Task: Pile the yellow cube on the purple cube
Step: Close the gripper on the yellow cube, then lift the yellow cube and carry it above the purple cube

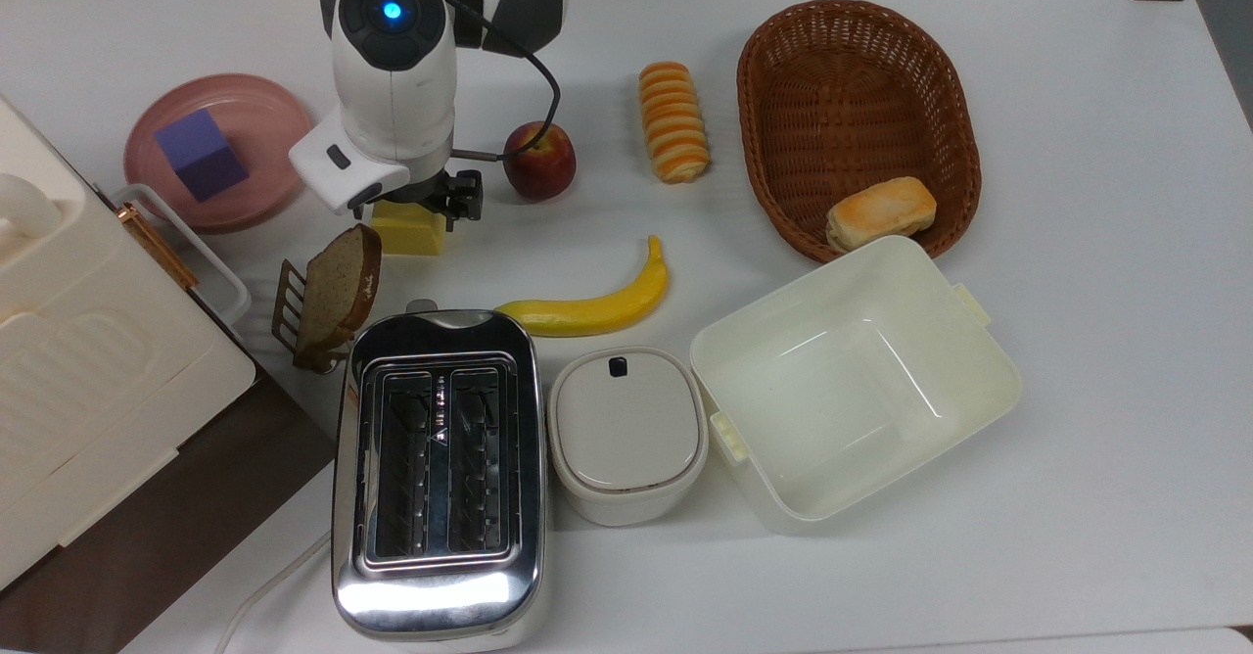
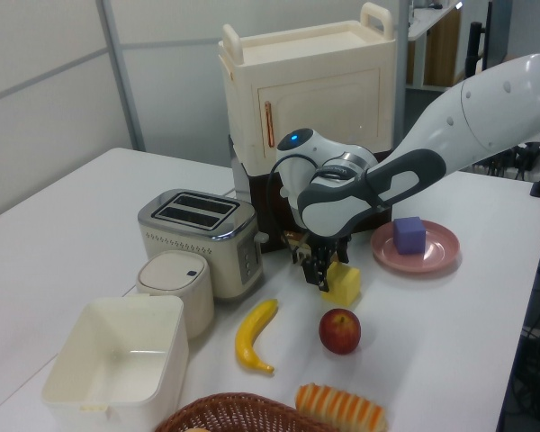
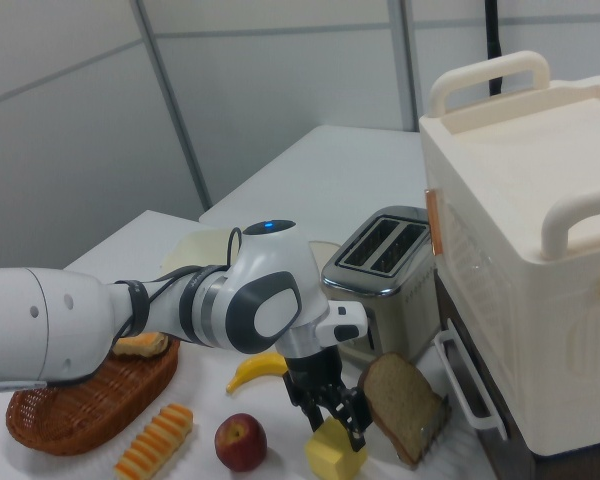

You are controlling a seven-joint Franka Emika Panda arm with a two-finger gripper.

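On a white table (image 1: 1096, 497), the purple cube (image 1: 200, 155) sits on a pink plate (image 1: 264, 116) at the top view's left, well apart from the yellow cube (image 1: 406, 231), which rests on the tabletop just beside a slice of bread (image 1: 338, 287) in a small rack. The robot's gripper (image 1: 416, 209) is lowered onto the yellow cube, its fingers (image 3: 357, 420) spread to either side of the block. To the top view's right lie an apple (image 1: 539, 159), a banana (image 1: 592, 302) and a wicker basket (image 1: 964, 145).

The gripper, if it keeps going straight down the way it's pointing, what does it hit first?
Most likely the yellow cube: the gripper points down right over it, open fingers reaching its top. Exact contact is hard to judge.
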